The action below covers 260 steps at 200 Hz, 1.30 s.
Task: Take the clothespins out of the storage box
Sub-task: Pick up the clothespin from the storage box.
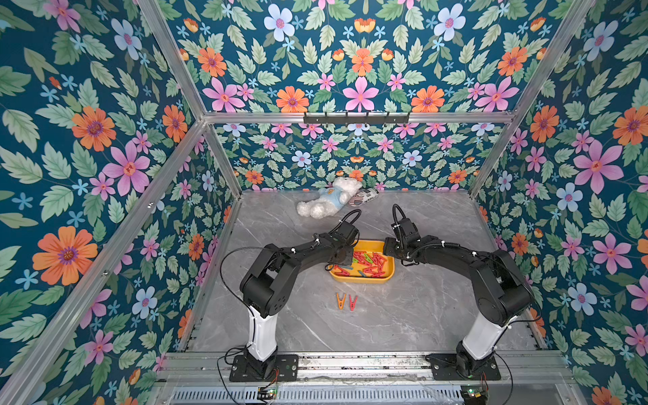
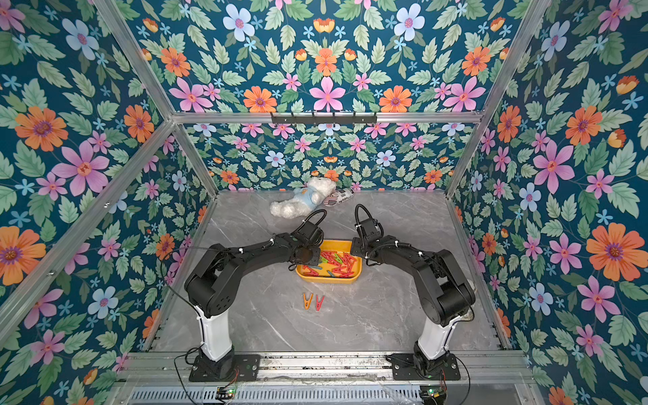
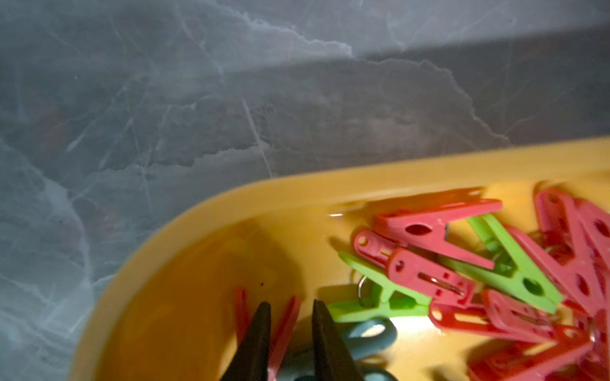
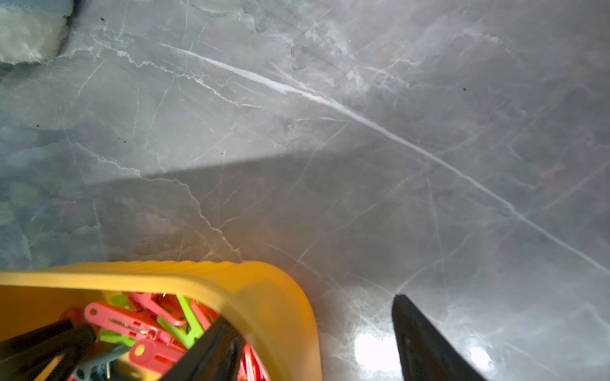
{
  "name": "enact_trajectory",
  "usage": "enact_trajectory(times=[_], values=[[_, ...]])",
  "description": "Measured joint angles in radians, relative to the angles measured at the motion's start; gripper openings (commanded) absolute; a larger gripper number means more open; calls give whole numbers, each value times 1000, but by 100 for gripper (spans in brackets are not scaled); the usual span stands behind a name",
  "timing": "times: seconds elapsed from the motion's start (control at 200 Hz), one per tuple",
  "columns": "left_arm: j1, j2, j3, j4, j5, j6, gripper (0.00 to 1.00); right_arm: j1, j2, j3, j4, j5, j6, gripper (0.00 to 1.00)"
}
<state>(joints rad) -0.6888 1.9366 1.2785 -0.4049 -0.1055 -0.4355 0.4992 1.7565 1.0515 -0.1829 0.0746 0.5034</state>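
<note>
Right now you have the storage box (image 1: 361, 278) sitting on the grey marbled table (image 1: 420, 308), about midway between the two arms. Most of the clothespins (image 1: 368, 261) lie heaped inside it, chiefly red with a few green and grey-blue ones. Two are already out, and both top views show them. An orange clothespin (image 1: 341, 300) and a red clothespin (image 1: 353, 302) lie side by side on the table just on the near side of the box, close together but apart. Your left gripper (image 3: 291, 306) is down inside the left end of the box. Its fingers (image 3: 257, 339) stand a narrow gap apart, with one leg of a red peg (image 3: 284, 326) showing in that gap and a grey-blue peg (image 3: 369, 333) lying just beside them. You cannot tell from this view whether the pads actually pinch the red one. Your right gripper (image 4: 313, 311) is at the far right corner of the box with its jaws spread wide. One finger (image 4: 218, 349) reaches inside the rim above the pile, while the other hangs over bare table, clear of the box wall, so it holds nothing. A white teddy bear (image 1: 329, 201) lies at the far edge of the table against the back wall, with a black-and-white patterned item (image 1: 363, 196) just to its right.
</note>
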Motion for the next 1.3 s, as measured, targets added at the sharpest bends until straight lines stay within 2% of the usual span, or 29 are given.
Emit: enact_trajectory(times=[0.26,0.38,0.485,0.905,1.24,1.3], values=[[-1,30,13,-7,-29,22,23,0,-9,-6,1,-19,0,71],[-6,35,10,7,-31,23,17,0,-11,-8,0,-21,0,71],[-7,35,10,12,-31,26,6,1,-14,-11,0,-24,0,71],[-19,-9,44,-40,-60,18,4,0,-76,-38,5,-46,0,73],[-48,-97,51,-82,-70,-44,4,0,-263,-90,24,-115,0,86],[-58,-119,43,-88,-71,-62,4,0,-295,-101,27,-132,0,93]])
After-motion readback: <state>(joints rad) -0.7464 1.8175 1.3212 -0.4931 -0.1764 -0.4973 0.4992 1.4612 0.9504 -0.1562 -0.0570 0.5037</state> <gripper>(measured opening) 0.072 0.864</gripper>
